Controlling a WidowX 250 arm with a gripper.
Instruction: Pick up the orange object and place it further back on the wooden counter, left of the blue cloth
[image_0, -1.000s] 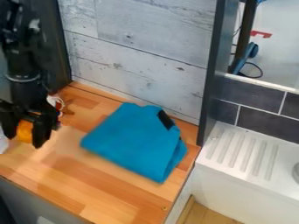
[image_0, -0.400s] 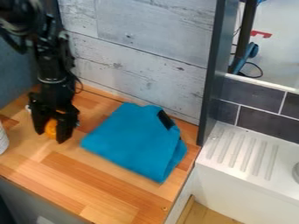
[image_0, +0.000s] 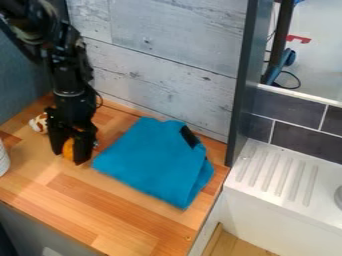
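The black gripper (image_0: 71, 153) hangs low over the left part of the wooden counter, its two fingers on either side of a small orange object (image_0: 68, 149). The orange object is partly covered by the fingers. Just right of the gripper lies a folded blue cloth (image_0: 155, 162) with a black patch near its upper right corner. A narrow gap separates the cloth's left corner from the gripper.
A brown-and-white item (image_0: 39, 123) lies behind the gripper on the left. A white container (image_0: 3, 159) stands at the left edge. Grey wood-look wall (image_0: 160, 60) bounds the counter behind; a dark upright post (image_0: 242, 85) and white sink (image_0: 280, 175) are at right.
The arm has swung right from the left edge with the orange object between its fingers, stopping beside the cloth. The brown-and-white item and white container have come into clearer view. The cloth has not moved.
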